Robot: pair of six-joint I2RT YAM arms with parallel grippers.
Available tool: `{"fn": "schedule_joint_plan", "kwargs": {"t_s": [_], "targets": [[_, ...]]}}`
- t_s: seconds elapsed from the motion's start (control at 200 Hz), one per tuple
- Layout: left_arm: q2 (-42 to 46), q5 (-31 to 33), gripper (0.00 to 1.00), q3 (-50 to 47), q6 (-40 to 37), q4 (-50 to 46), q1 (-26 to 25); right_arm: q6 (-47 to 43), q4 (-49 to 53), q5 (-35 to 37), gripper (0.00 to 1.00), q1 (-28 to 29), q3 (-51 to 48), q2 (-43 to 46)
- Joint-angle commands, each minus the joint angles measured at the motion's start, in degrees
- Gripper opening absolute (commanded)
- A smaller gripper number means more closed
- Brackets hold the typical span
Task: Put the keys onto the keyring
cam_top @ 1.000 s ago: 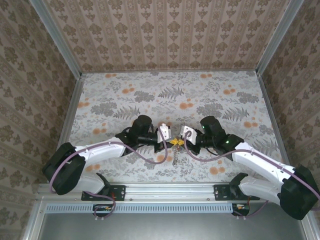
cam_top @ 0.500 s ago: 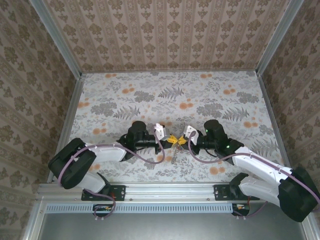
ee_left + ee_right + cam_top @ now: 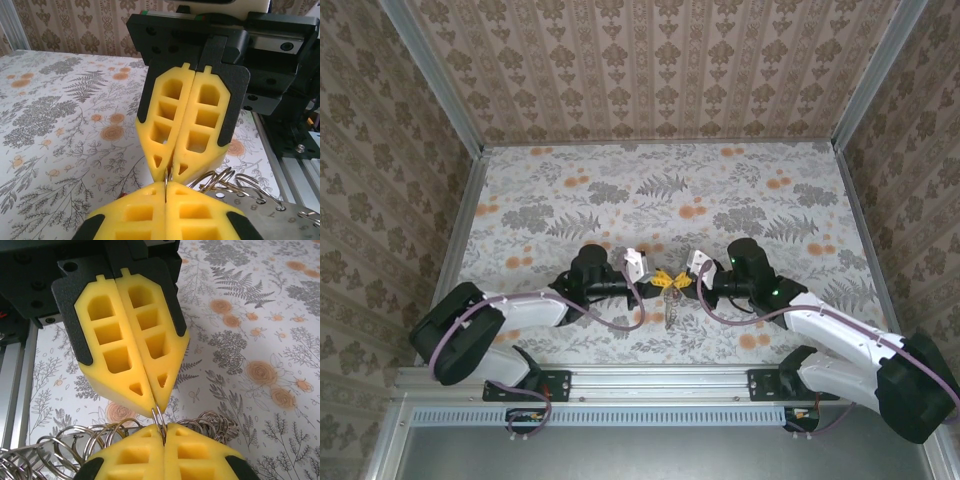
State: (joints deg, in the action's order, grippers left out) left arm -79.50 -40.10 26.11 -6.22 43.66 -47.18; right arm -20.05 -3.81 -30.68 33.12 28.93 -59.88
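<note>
Left gripper [image 3: 657, 281]: jaws shut, tip pinching one thin wire loop of the keyring [image 3: 168, 176]. Its other coils [image 3: 75, 440] bunch just beside both tips. Right gripper [image 3: 680, 281]: shut on the same loop, tip to tip. Risk, as we judge it: opposed pulls could slip or bend the wire.

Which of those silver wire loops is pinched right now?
The thin silver wire loop bridging both shut yellow jaw pairs; the other loops fan out below, ungripped.
</note>
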Motion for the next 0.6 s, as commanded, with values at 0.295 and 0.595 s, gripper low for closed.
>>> {"fn": "schedule_joint_plan", "kwargs": {"t_s": [0.295,0.595], "targets": [[2.80,0.36,0.23,9.94,-13.97,-27.12,-0.72,-7.44,10.85,0.39,0.00,0.63,8.10,-2.96],[1.46,1.25,0.24,12.81,-16.41,-31.17,-0.75,-8.52,11.64,-0.53,0.00,1.16,9.63,-4.01]]}}
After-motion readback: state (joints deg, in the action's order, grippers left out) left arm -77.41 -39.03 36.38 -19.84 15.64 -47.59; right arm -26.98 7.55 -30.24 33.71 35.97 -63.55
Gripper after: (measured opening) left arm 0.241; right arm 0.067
